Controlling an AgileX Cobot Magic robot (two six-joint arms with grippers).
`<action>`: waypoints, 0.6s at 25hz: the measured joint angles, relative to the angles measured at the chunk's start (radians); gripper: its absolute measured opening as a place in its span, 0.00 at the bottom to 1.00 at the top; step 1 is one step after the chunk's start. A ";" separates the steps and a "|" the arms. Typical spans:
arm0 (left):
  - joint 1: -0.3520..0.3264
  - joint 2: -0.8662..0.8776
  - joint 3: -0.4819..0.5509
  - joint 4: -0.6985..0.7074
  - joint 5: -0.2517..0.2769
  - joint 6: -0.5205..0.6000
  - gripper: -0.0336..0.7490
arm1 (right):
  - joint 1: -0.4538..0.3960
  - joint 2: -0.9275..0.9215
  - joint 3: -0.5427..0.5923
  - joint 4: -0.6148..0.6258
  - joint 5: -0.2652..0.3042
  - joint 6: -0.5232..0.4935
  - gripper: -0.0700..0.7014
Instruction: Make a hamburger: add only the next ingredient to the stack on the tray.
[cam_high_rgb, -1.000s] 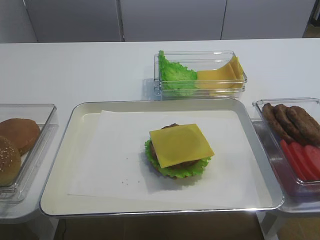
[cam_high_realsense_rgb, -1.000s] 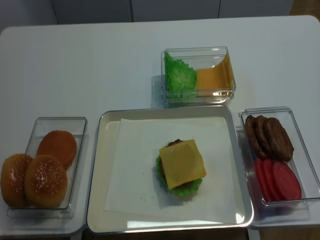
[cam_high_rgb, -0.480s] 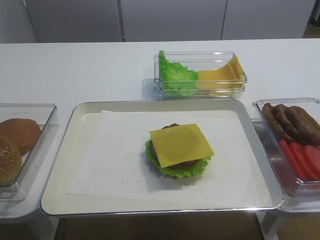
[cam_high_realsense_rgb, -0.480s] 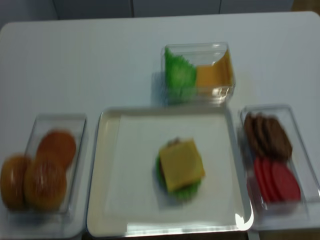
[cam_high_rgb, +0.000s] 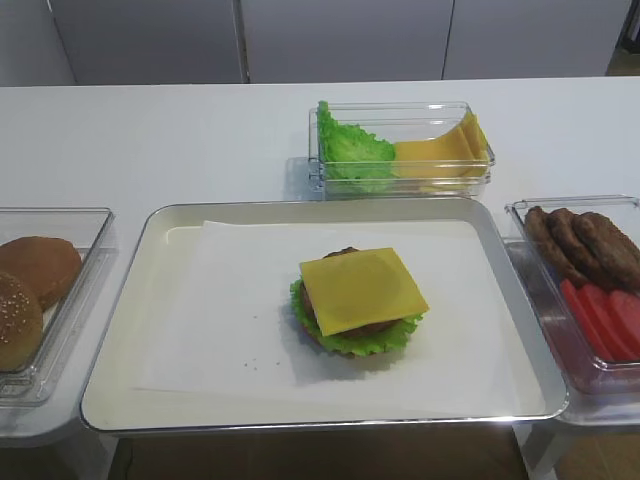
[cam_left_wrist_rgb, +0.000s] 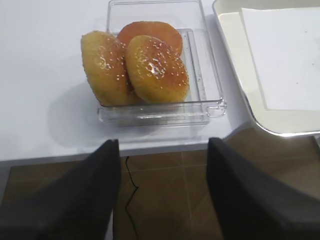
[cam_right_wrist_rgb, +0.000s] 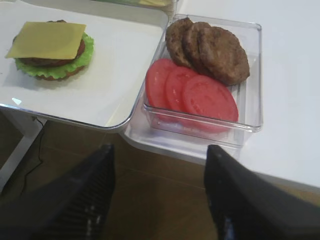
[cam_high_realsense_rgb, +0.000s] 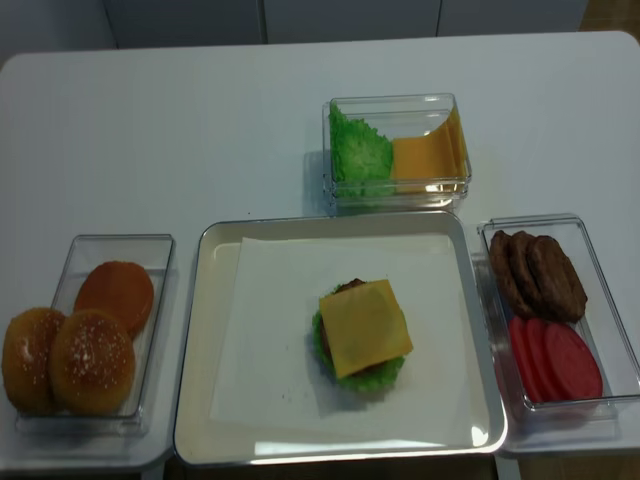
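Right wrist view is showing the right gripper (cam_right_wrist_rgb: 159, 200) hanging off the near table edge, its two dark fingers spread wide with nothing between them. Ahead and to its left, the thin square slice of yellow cheese (cam_right_wrist_rgb: 47, 39) is already lying flat on the low stack of brown patty, ruffled green lettuce and bun base (cam_right_wrist_rgb: 52, 62), sitting on the large silver metal tray with its white paper liner (cam_right_wrist_rgb: 125, 65). So the cheese step looks finished, and I'd say the arm is simply idling clear.

Straight ahead of the fingers the clear plastic bin of red tomato slices and brown patties (cam_right_wrist_rgb: 250, 75) is touching the tray's rim.

The left gripper (cam_left_wrist_rgb: 162, 195) is likewise gaping empty, below the clear bin of tan buns (cam_left_wrist_rgb: 200, 80).
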 joint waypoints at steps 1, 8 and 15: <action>0.000 0.000 0.000 0.000 0.000 0.000 0.57 | 0.000 0.000 0.005 0.000 -0.005 -0.003 0.67; 0.000 0.000 0.000 0.000 0.000 0.000 0.57 | 0.000 0.000 0.007 0.000 -0.017 -0.008 0.67; 0.000 0.000 0.000 0.000 0.000 0.000 0.57 | -0.033 0.000 0.007 0.000 -0.019 -0.020 0.67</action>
